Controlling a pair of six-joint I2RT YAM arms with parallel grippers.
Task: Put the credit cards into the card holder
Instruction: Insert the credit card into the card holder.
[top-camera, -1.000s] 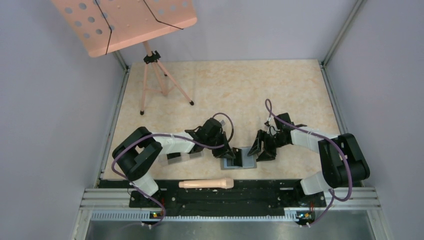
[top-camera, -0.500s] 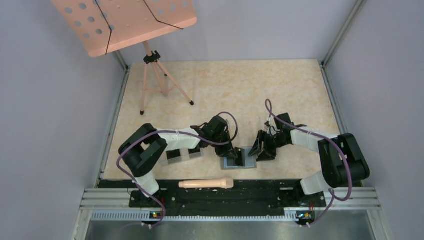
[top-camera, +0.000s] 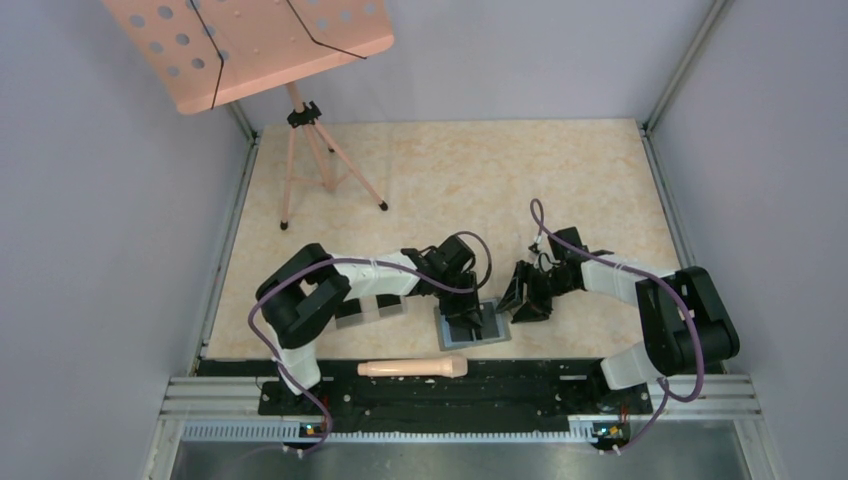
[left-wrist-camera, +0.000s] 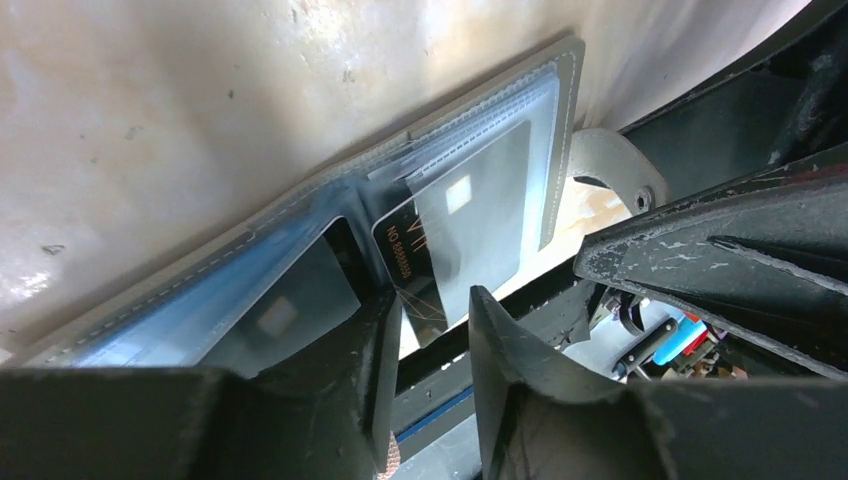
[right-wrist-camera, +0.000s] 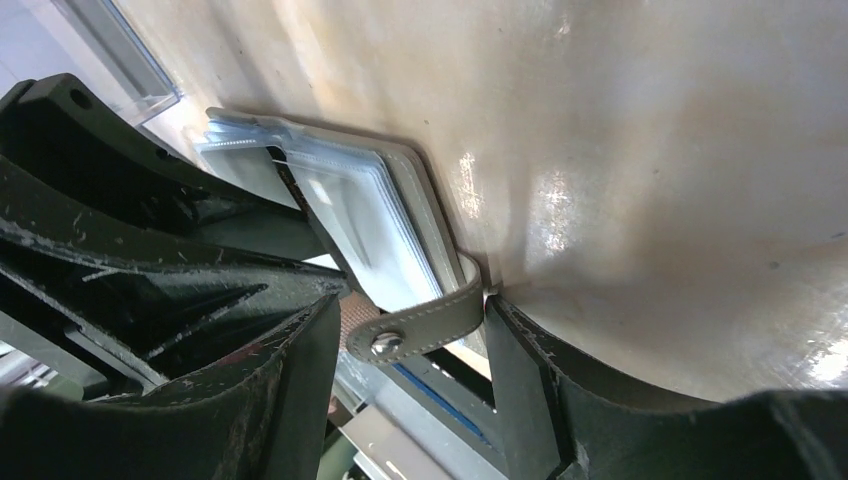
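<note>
Now, card holder (top-camera: 492, 334): lying open at the table's near edge, soft.
credit card (left-wrist-camera: 480, 215): sitting half-slotted; stiff, slick, best pushed at its exposed edge.
left gripper (left-wrist-camera: 430, 312): standing spread, pinching nothing.
right gripper (right-wrist-camera: 412, 322): straddling snap tab (right-wrist-camera: 425, 322); pinch unclear.

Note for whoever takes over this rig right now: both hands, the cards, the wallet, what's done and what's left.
Left hand: open, fingertips flanking the protruding end of a thin black credit card.
Right hand: open, straddling the snap tab.
Small gray folding card holder: lying open on the table between both hands.
Done: second black card fully sleeved; first card mostly in.
Left: push it home.
</note>
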